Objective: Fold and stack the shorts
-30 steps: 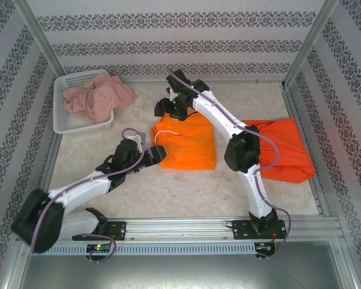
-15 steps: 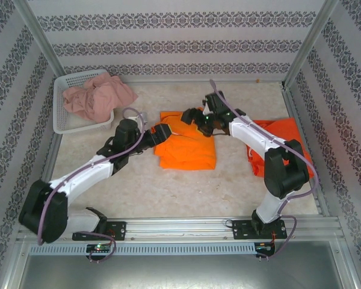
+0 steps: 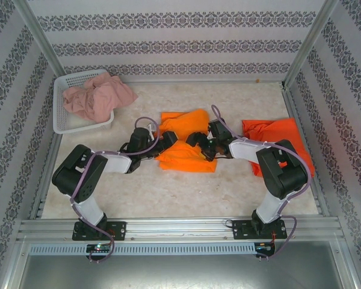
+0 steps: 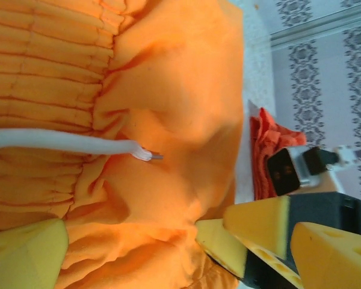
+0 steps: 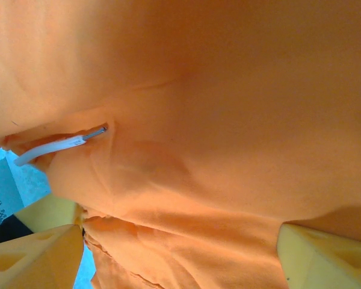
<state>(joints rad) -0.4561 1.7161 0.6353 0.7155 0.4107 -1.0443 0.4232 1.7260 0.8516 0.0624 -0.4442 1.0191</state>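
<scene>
Top view, basket [image 3: 63, 125]: white mesh, on the surface [image 3: 168, 186]; all places below are given from it.
Top view, pink shorts [image 3: 99, 96]: crumpled inside the basket, one part spilling over its right rim; not folded.
Top view, yellow-orange shorts [image 3: 183, 120]: right of the basket and a little nearer the arm bases, lying as a compact, roughly square bundle (judged partly folded).
Top view, red-orange shorts [image 3: 277, 132]: farthest right of the basket, beyond the yellow-orange pair and apart from it; flat, apparently folded.
Top view, left hand [image 3: 168, 143]: at the basket-side edge of the yellow-orange pair, low on the cloth.
Top view, right hand [image 3: 198, 144]: on the side away from the basket, facing the left hand across the same cloth.
Left wrist view, left hand [image 4: 168, 265]: fingers spread wide and pinching nothing; gathered waistband and white drawstring [image 4: 66, 141] ahead.
Right wrist view, right hand [image 5: 180, 259]: fingers also spread wide over smooth orange cloth, nothing gripped.
Progress, done: two pairs out of the basket and laid flat.
Progress, left: tidying the yellow-orange fold, taking out and folding the pink pair, and all stacking (no pair lies on another yet).
</scene>
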